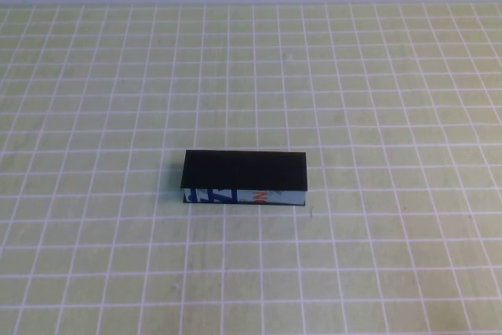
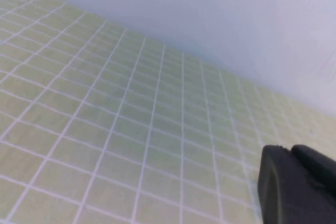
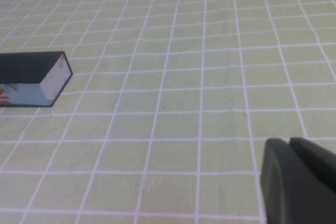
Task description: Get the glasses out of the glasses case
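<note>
Glasses case: the glasses case point(image 1: 243, 177) lies shut on the tablecloth point(image 1: 376, 100), flat black lid up, its white, blue and orange-red front facing the robot.
Glasses: hidden, none showing outside the case.
Case from the right gripper: well apart from the right gripper point(image 3: 299, 179), off to the side across bare cloth, one end of the case turned toward it.
Right gripper: a dark finger part shows low over the cloth, holding nothing; how far it is open, I cannot tell.
Left gripper: the left gripper point(image 2: 296, 182) shows only as a dark part above the cloth near the pale wall point(image 2: 236, 19); opening cannot be told, case out of its sight.
</note>
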Robot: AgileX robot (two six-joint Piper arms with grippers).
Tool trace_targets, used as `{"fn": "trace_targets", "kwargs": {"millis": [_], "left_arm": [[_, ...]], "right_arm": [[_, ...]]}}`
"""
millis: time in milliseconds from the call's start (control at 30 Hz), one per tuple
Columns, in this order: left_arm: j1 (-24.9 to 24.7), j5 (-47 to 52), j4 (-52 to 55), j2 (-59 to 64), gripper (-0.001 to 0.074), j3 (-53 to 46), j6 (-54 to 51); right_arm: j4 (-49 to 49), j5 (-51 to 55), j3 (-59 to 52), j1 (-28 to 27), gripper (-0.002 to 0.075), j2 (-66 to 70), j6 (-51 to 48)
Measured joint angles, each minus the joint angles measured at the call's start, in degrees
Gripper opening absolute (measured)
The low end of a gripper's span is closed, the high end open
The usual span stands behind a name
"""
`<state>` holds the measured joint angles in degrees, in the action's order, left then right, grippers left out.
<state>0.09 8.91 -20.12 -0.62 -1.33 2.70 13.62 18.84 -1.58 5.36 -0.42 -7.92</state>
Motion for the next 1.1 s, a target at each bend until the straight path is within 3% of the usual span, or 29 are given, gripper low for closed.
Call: {"fn": "trace_targets", "kwargs": {"millis": [233,433,733,1100], "left_arm": [[0.00,-4.57,-7.43,0.00,-0.0004,0.00,0.42],[0.00,10.08,-8.50,7.98,-0.0004,9.22,-1.16],[0.00,36.39,-11.59,38.92,-0.0004,32.29,-21.51],[0.00,39.16,-33.36,69.26,-0.0004,51.97,-48.54]], "right_arm": [[0.00,0.00,0.00,0.00,-0.0017,0.00,0.00],[0.00,0.00,0.00,0.00,-0.0017,0.00,0.00],[0.00,0.00,0.00,0.00,-0.0017,0.00,0.00],[0.00,0.00,0.00,0.00,-0.0017,0.00,0.00]]}}
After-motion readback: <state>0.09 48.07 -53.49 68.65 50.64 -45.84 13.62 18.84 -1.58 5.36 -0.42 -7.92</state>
